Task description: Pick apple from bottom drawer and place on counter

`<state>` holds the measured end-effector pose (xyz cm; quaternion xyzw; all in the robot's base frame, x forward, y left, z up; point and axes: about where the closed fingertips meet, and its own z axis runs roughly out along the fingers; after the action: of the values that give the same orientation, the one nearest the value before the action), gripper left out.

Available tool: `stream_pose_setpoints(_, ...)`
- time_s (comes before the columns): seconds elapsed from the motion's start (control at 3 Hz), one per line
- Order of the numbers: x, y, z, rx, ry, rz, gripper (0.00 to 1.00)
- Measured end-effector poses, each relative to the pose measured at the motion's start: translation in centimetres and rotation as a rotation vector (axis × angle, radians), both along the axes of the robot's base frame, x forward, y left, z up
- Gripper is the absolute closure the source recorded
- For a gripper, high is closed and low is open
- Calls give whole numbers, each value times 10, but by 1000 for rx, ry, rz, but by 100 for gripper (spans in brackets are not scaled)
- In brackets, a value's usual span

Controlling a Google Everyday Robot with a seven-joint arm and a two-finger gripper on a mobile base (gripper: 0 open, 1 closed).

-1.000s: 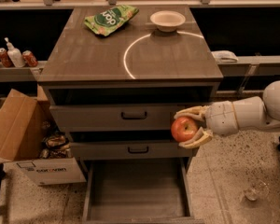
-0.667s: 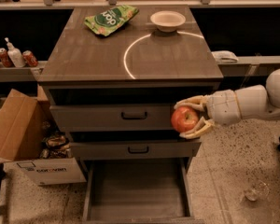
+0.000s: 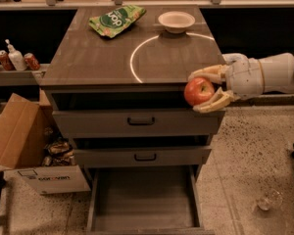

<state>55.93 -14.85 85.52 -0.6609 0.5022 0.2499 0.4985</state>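
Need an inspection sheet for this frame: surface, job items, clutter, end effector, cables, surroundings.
Surface: counter flat, white arc marked on it.
Job's things: apple in the air at the counter's front right corner, not on it; bottom drawer pulled open.
Clutter: green snack bag and white bowl at the counter's back.
Grippers: end effector shut on the apple, just above counter level.
Cables: nothing seen.
Surroundings: cardboard box on the floor, left; cans on the left ledge; glass on the floor, right.
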Motion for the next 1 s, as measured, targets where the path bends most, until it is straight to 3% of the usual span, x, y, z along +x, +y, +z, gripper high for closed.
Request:
stream_pose_setpoints(0.33,28,-3,24,27,-1,-52,100)
stream_pose_setpoints(1.0,97,12,40,53,102,-118,100)
